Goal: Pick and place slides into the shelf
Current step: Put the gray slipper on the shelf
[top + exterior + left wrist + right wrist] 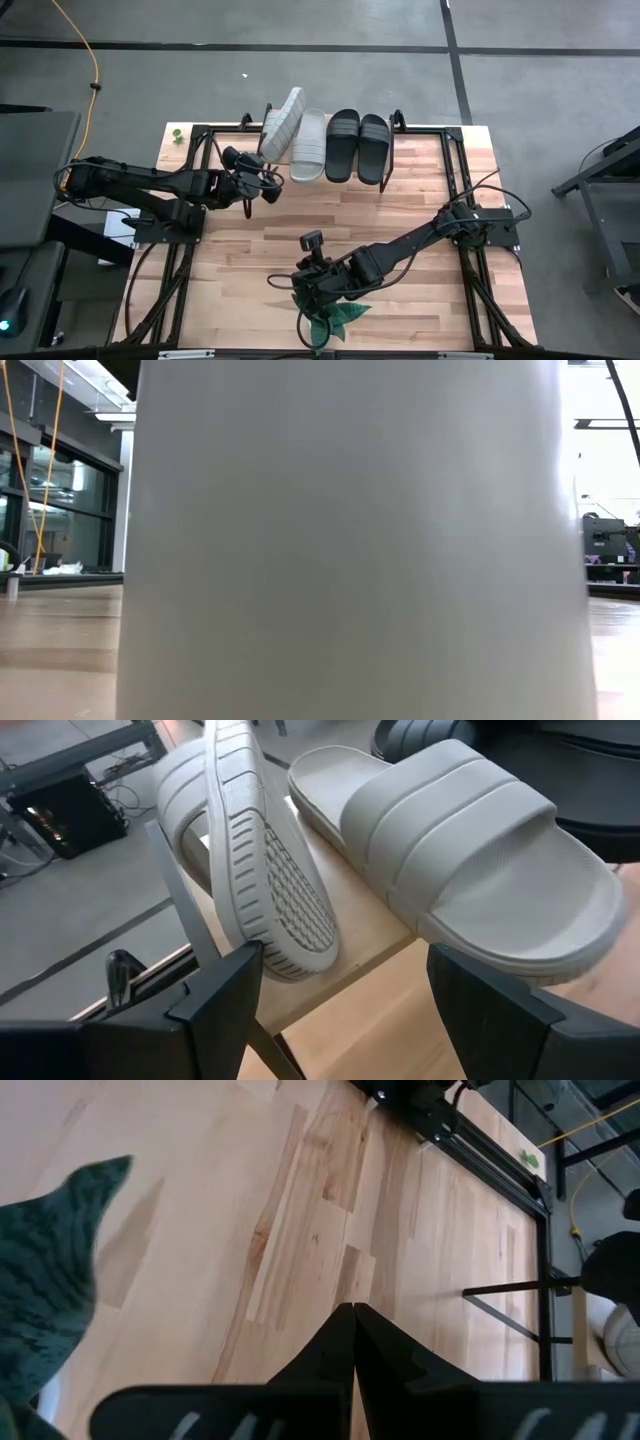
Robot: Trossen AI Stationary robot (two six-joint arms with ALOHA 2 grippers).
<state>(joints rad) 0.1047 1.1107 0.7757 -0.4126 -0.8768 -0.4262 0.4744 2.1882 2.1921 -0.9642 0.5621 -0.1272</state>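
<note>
Four slides sit in a row on the shelf (352, 932) at the table's far edge. The leftmost pale slide (282, 124) (262, 870) stands tilted on its side edge, ribbed sole showing. The second pale slide (309, 146) (460, 870) lies flat beside it. Two black slides (342, 146) (373, 148) lie flat to the right. My left gripper (268, 181) (345, 965) is open at the near ends of the two pale slides. My right gripper (303, 287) (353, 1312) is shut over the table's near middle, next to the green plant (335, 314). My left gripper comes level from the table's left side. One fingertip (240, 970) stands right at the near end of the tilted slide's sole (290, 955); I cannot tell whether it touches. The other finger (480, 1000) is below the flat pale slide's end, apart from it.
Dark metal frame rails (455, 170) run along the table's sides and far edge. The green plant's leaf (50, 1290) lies close to my right gripper. A pale grey surface (350, 540) right at the low camera fills that view. Bare wood (420, 200) lies between shelf and plant.
</note>
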